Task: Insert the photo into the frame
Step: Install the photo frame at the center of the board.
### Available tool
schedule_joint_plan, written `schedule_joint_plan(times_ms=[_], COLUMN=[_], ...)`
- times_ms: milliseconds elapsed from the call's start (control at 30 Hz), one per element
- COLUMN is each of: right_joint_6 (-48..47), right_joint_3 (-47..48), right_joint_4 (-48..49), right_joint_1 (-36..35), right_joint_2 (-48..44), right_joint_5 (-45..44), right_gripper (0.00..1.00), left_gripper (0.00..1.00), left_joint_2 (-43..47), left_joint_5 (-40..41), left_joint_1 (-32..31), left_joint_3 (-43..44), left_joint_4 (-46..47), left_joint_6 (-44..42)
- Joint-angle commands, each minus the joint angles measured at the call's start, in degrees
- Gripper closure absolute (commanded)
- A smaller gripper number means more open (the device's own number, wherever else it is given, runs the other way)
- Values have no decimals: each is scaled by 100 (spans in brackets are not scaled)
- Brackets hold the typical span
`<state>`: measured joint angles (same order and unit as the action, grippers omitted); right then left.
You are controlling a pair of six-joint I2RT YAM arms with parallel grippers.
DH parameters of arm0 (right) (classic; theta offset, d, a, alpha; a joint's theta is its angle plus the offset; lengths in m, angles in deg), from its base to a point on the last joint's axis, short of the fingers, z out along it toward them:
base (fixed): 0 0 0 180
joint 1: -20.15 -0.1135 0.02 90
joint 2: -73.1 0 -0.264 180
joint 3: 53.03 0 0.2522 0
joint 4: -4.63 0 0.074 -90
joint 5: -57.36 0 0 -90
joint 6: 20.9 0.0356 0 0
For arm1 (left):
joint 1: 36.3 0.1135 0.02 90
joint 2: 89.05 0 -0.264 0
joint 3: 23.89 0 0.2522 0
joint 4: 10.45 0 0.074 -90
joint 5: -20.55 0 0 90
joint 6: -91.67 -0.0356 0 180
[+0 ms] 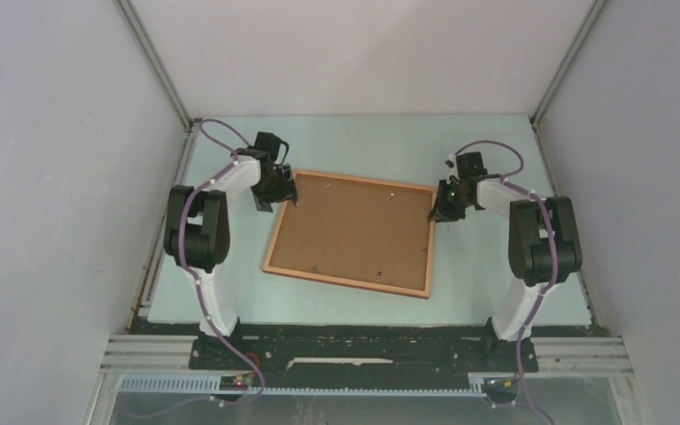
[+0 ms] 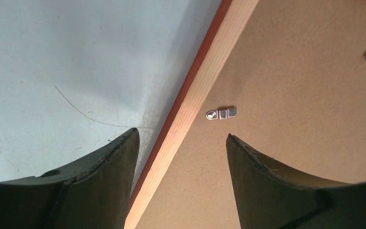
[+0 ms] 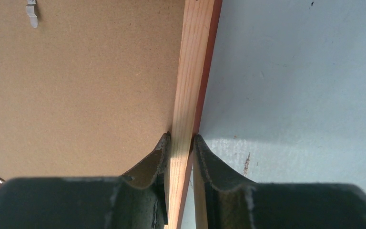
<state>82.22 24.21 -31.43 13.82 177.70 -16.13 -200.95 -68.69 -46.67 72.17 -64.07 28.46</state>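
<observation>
The frame [image 1: 347, 282] lies face down mid-table, its thin orange wooden rim around the brown backing board [image 1: 354, 230]. The photo is hidden. My left gripper [image 1: 283, 197] is at the frame's far left corner. In the left wrist view it [image 2: 181, 132] stands open, one finger over the table and the other over the board, straddling the rim [image 2: 205, 76] without touching it. My right gripper [image 1: 438, 212] is at the far right edge. In the right wrist view it [image 3: 181, 137] is shut on the rim [image 3: 193, 67], one finger on each side.
Small metal tabs [image 2: 221, 113] [image 3: 31, 14] lie on the backing board. The pale table [image 1: 496, 266] is walled by grey panels on the left, right and far sides. Both arm bases stand at the near edge.
</observation>
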Motion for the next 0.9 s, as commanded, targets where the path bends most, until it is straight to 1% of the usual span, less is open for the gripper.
schedule_joint_plan(times_ms=[0, 100, 167, 333, 500, 567, 667, 733, 833, 867], right_joint_6=[-96, -91, -93, -91, -91, -91, -91, -91, -92, -89], right_joint_3=[16, 13, 7, 4, -4, -7, -7, -14, -11, -8], right_joint_4=[102, 110, 112, 120, 139, 140, 139, 139, 147, 146], right_joint_1=[-28, -19, -18, -9, 0, 5, 9, 9, 14, 14], right_joint_2=[56, 53, 55, 52, 61, 59, 63, 61, 69, 70], right_joint_5=[353, 374, 379, 412, 471, 480, 506, 511, 527, 528], right_gripper=[81, 81, 82, 82, 82, 83, 83, 84, 84, 84], left_gripper=[25, 22, 21, 25, 26, 29, 37, 40, 49, 51], left_joint_2=[-13, -238, -401, -703, -870, -943, -977, -953, -899, -897], left_joint_5=[270, 346, 401, 480, 513, 595, 625, 655, 720, 724], left_joint_1=[-158, -222, -241, -267, -274, -257, -225, -199, -140, -110], left_joint_3=[283, 420, 534, 887, 1126, 1201, 1233, 1206, 1151, 1148], left_joint_4=[-319, -356, -364, -499, -608, -703, -768, -757, -698, -689], left_joint_6=[-352, -405, -407, -385, -323, -262, -202, -173, -112, -92])
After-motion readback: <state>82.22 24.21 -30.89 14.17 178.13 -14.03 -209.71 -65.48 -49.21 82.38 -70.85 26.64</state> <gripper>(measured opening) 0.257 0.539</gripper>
